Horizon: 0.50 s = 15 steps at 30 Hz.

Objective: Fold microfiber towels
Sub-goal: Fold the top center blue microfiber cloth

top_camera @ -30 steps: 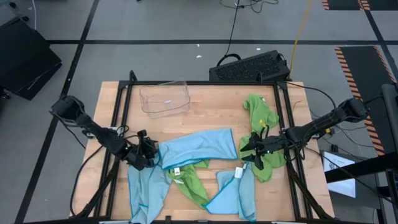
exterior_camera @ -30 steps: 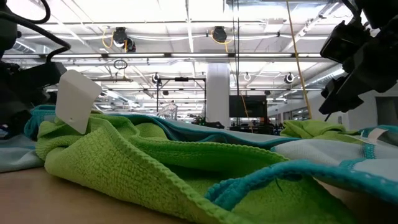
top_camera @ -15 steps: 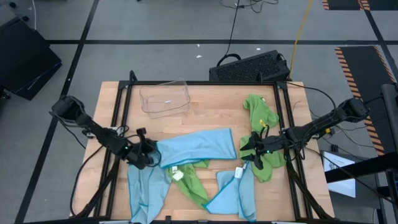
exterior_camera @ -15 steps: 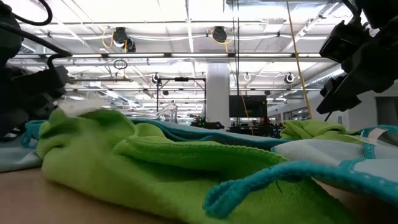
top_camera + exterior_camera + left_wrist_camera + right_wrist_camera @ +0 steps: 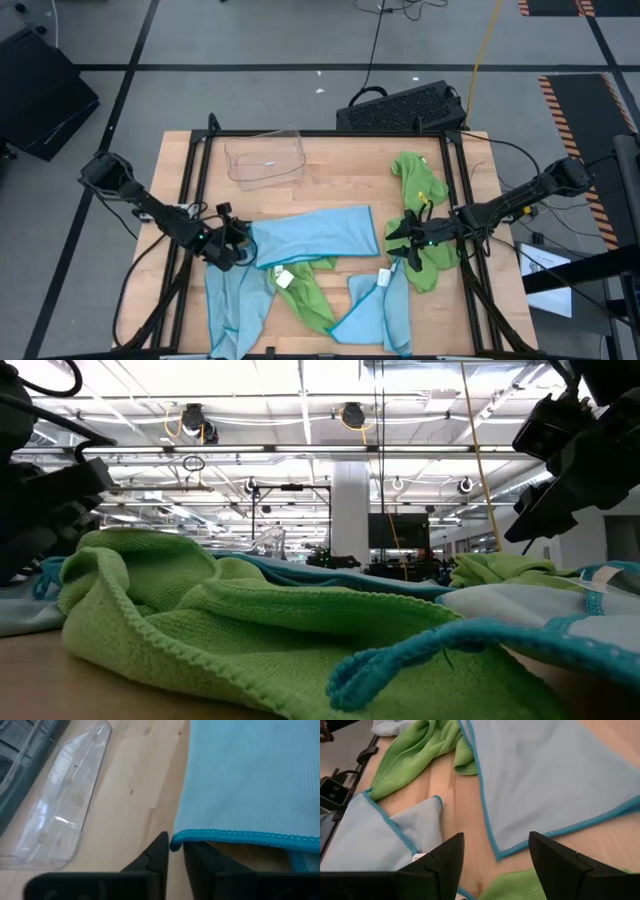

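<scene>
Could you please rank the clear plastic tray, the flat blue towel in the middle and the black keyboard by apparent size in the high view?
1. Flat blue towel, clearly largest.
2. Black keyboard.
3. Clear plastic tray, though these two look close, so their order is unsure.

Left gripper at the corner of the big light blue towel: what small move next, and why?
Probably close fully and check the pinch. The left gripper has its fingers nearly together at the light blue towel's hemmed corner, which lies just at the tips, so the grip looks shallow. The right gripper waits open.
</scene>
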Each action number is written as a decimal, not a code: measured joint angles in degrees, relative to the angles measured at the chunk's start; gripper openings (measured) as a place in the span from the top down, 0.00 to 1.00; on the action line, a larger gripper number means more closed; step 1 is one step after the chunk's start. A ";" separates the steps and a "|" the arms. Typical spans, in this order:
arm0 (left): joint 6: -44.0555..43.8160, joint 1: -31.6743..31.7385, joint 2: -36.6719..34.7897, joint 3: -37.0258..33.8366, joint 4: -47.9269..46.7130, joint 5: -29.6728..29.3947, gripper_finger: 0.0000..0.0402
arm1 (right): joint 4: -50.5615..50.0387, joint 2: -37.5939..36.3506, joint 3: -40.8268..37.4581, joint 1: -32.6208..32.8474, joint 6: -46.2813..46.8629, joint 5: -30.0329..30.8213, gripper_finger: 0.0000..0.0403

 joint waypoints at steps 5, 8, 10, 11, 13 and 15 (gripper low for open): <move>-0.69 -0.02 0.00 4.29 -8.29 -0.36 0.66 | 0.00 0.00 0.00 0.00 0.02 -0.04 0.47; -2.33 -0.04 0.00 9.02 -15.94 1.10 0.57 | 0.00 0.00 0.00 0.00 0.04 -0.04 0.47; -3.89 -0.24 0.00 12.37 -20.29 2.91 0.53 | 0.02 0.00 0.00 0.00 0.25 -0.04 0.47; -4.65 -0.53 0.00 14.02 -21.35 3.47 0.52 | 0.00 0.00 0.00 0.00 0.28 -0.04 0.47; -5.19 -1.60 0.00 17.06 -21.32 4.36 0.51 | 0.00 0.00 0.00 0.00 0.36 -0.04 0.47; -5.22 -3.22 0.16 19.86 -20.99 5.30 0.52 | 0.00 0.00 0.00 0.00 0.99 -0.04 0.47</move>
